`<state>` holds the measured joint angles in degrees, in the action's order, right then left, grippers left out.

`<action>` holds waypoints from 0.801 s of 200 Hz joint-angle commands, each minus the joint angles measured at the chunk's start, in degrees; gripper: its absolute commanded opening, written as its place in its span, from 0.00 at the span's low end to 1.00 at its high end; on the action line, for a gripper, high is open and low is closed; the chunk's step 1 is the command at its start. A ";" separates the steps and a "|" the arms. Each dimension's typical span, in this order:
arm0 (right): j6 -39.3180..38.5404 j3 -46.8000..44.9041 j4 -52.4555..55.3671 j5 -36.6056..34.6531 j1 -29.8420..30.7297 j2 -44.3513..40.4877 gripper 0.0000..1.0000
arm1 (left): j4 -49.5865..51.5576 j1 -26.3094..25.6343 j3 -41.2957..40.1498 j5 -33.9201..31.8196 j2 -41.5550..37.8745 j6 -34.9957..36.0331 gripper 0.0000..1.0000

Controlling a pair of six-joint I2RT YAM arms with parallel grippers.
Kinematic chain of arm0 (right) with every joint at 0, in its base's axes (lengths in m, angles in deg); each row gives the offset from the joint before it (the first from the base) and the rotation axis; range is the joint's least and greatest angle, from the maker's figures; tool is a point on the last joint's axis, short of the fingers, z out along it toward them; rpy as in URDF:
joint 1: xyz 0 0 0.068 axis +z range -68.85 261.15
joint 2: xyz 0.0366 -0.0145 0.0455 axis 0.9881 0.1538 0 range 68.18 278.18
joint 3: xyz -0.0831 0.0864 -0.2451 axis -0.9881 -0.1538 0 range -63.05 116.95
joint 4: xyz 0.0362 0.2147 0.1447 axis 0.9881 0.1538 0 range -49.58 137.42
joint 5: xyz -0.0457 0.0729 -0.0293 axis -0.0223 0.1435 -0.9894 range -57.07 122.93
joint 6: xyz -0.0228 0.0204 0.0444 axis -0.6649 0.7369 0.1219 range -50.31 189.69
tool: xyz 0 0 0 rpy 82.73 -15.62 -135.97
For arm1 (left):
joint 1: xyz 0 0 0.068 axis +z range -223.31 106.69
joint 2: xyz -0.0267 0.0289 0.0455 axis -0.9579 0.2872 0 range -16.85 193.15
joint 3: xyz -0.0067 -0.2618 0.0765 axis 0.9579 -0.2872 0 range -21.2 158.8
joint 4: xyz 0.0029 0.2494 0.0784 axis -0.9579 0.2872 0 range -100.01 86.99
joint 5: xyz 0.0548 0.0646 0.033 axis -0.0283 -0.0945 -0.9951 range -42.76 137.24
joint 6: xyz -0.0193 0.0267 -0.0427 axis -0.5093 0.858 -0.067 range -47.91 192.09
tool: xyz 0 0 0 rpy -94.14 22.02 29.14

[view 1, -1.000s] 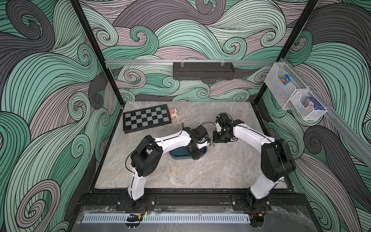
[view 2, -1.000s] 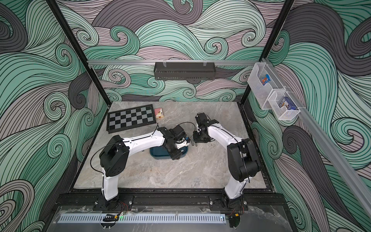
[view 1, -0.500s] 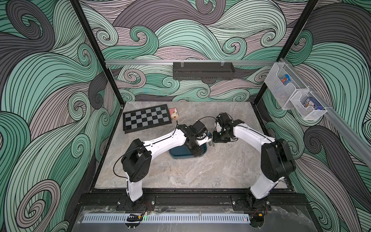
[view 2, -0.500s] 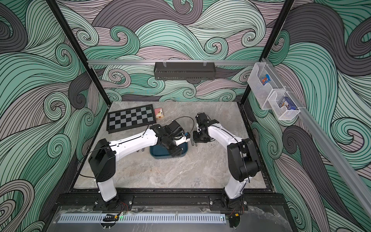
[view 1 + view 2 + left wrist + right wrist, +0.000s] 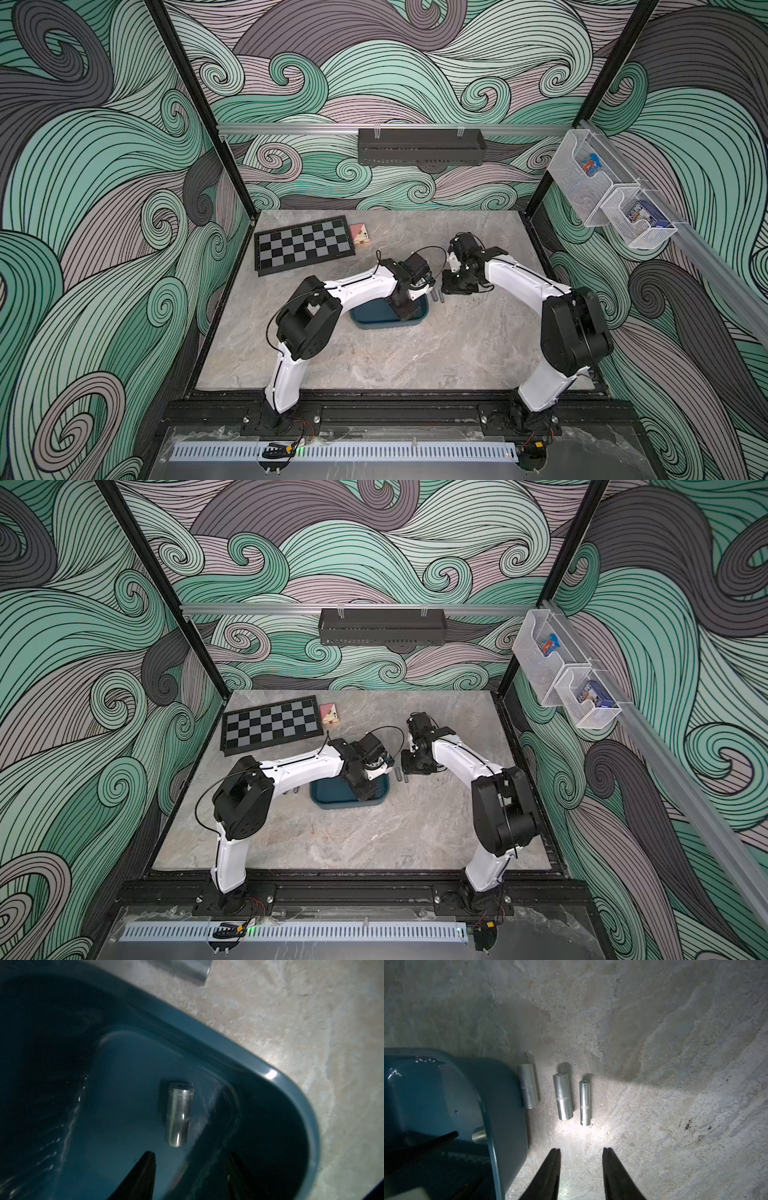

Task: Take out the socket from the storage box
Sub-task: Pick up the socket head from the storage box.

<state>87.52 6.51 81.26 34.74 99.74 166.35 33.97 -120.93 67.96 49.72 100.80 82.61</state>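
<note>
A black-and-grey chessboard lies at the far left of the grey marble tabletop, with a small pink box just beside its right end. A black perforated tray hangs on the far wall. Two white wire-mesh baskets on the right wall hold small blue packets.

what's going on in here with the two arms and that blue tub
The robot is emptying sockets out of the storage box. The left gripper is down inside the box, open, just short of a socket lying on its floor, not gripping it. Three sockets lie side by side on the table beside the box. The right gripper hovers open and empty near them.
</note>
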 commanded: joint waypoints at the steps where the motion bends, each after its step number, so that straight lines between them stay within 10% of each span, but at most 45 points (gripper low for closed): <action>1: 0.37 -0.87 -0.24 0.06 -0.38 -0.82 0.38 | -0.88 0.24 2.59 -0.02 0.90 -0.06 0.57; 77: 0.28 -0.57 -0.32 0.08 -0.49 0.00 0.38 | -2.69 0.25 3.64 -5.47 6.90 -2.90 0.53; 160: 0.64 -1.04 -0.39 0.58 -0.61 -1.25 0.38 | -4.34 0.77 1.15 -8.43 8.77 -6.97 0.25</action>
<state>87.52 6.51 81.26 34.76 99.43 166.35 28.20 -120.82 70.39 42.84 106.50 77.39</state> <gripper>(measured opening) 0.382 0.272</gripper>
